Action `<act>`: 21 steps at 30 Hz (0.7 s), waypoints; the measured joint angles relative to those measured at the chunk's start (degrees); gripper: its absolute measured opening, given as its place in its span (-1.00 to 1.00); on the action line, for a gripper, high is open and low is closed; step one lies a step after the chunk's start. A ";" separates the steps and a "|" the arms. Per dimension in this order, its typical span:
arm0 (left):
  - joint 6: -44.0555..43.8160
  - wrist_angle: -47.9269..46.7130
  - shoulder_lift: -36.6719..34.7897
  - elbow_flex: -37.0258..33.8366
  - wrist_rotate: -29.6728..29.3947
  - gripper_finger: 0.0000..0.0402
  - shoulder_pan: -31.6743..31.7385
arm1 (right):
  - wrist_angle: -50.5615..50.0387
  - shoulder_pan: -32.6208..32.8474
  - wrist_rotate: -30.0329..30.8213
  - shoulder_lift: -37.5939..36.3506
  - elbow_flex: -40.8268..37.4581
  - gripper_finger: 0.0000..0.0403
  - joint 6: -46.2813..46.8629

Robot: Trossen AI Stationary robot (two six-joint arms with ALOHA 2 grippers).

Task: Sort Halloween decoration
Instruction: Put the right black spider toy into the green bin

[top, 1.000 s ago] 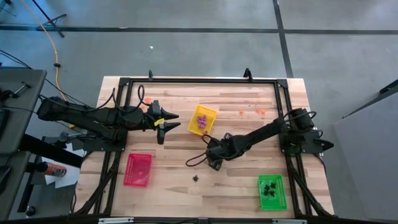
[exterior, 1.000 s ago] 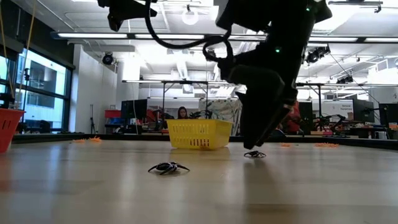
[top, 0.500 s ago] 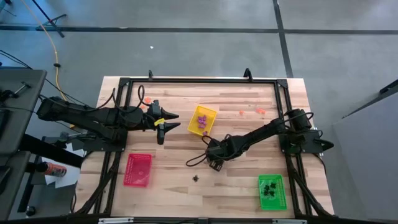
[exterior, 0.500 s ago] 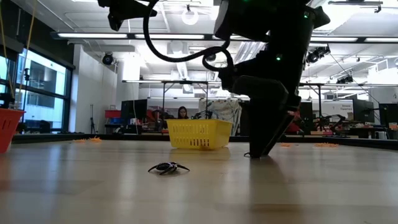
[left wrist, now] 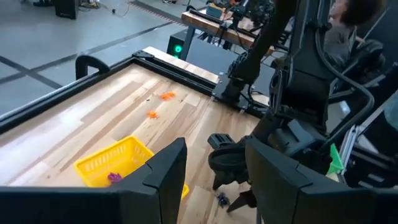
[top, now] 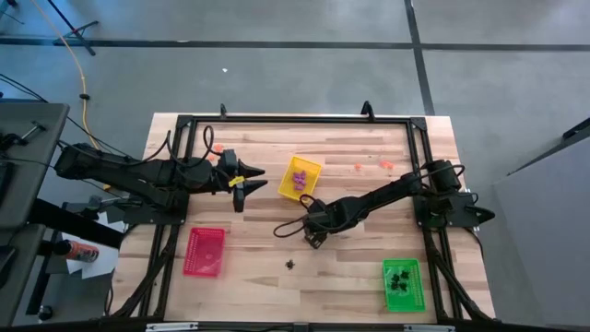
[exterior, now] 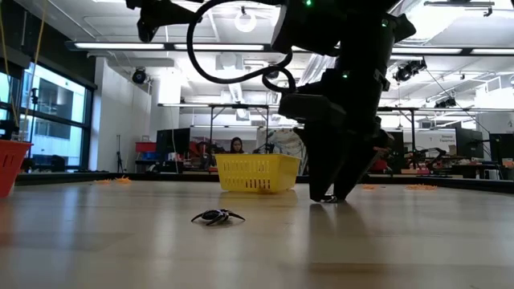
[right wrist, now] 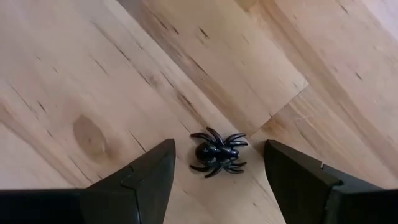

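- Down near the middle of the bench, the right gripper (top: 314,238) stands with its fingertips at the wood and its fingers (right wrist: 140,180) apart; a black spider (right wrist: 217,152) lies on the boards in the gap between them, touching neither.
- From table height, this gripper (exterior: 329,193) shows as a dark mass just to the right of the yellow tray (exterior: 257,172).
- Nearer the front edge, a second black spider (top: 290,265) lies alone on the bare wood, well apart from the right gripper; the low view shows it closest to the camera (exterior: 218,216).
- Behind the right gripper sits the yellow tray (top: 312,174), with purple trinkets (top: 299,180) inside.
- At the front right corner, the green tray (top: 412,293) holds several black pieces (top: 399,279).
- Toward the front left corner sits the red tray (top: 205,252).
- Orange trinkets (top: 372,166) lie loose near the back edge, toward the right.
- Toward the left side, the left gripper (top: 247,187) hangs above the bench with its fingers (left wrist: 163,177) apart and nothing between them.
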 joint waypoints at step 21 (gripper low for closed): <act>-3.68 0.01 0.00 0.00 -1.74 -0.22 0.00 | -0.51 0.44 0.82 0.83 -0.02 -0.05 -1.41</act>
